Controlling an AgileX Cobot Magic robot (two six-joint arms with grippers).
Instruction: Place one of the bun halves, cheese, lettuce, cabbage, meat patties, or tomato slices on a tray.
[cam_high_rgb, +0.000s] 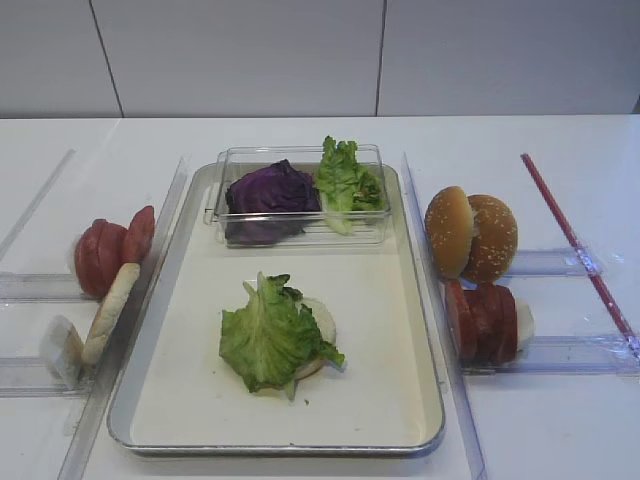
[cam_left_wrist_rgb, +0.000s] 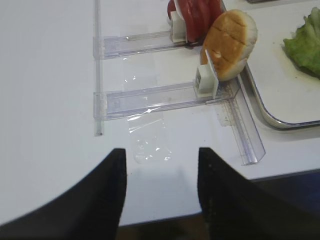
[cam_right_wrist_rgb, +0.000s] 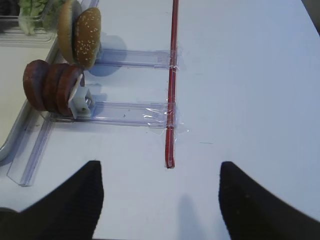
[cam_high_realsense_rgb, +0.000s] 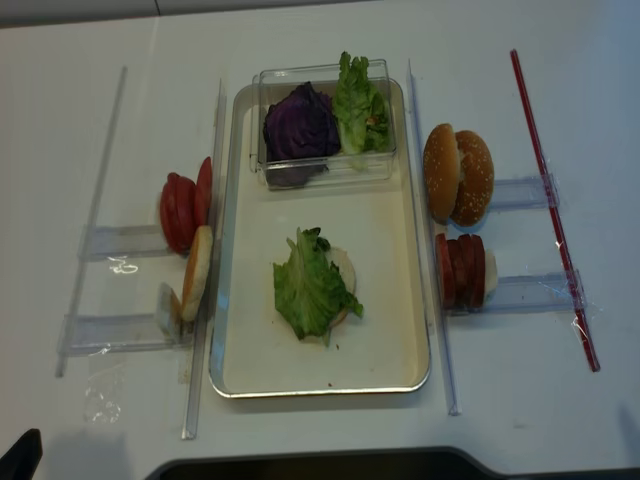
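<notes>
A frilly green lettuce leaf (cam_high_rgb: 268, 335) lies on a flat pale bun disc (cam_high_rgb: 322, 322) in the middle of the silver tray (cam_high_rgb: 385, 300). Dark purple cabbage (cam_high_rgb: 270, 195) and more lettuce (cam_high_rgb: 345, 180) sit in a clear box at the tray's far end. Sesame bun halves (cam_high_rgb: 470, 232) and meat patties (cam_high_rgb: 485, 322) stand in racks to the right. Tomato slices (cam_high_rgb: 105, 255) and another bun half (cam_high_rgb: 112, 308) stand to the left. My right gripper (cam_right_wrist_rgb: 160, 172) is open over bare table, near the patties (cam_right_wrist_rgb: 50, 87). My left gripper (cam_left_wrist_rgb: 161, 155) is open at the table's front edge.
A red strip (cam_right_wrist_rgb: 172, 75) is taped along the right side of the table. Clear plastic rails (cam_left_wrist_rgb: 150, 97) hold the racks on both sides of the tray. A patch of clear tape (cam_left_wrist_rgb: 150, 145) lies just ahead of the left gripper.
</notes>
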